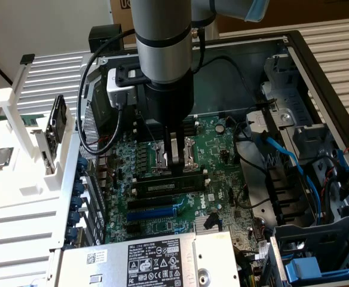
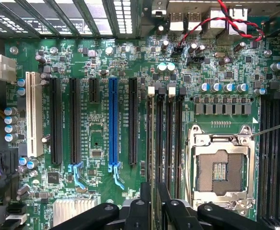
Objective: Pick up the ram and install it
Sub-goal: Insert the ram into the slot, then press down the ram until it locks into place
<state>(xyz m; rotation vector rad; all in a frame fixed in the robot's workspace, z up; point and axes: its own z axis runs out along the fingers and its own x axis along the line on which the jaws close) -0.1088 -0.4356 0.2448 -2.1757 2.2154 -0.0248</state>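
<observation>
Gripper (image 1: 176, 166) clamped, I held the ram (image 1: 156, 185) at its middle, on edge. Its length ran parallel with the black slots (image 2: 171, 143), directly beneath me.

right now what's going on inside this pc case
A robot arm has its end effector lowered into an open computer case, right above the ram. The ram stands on edge along a memory slot on the motherboard, beside the empty processor socket. Whether the ram is fully seated can't be told.
</observation>
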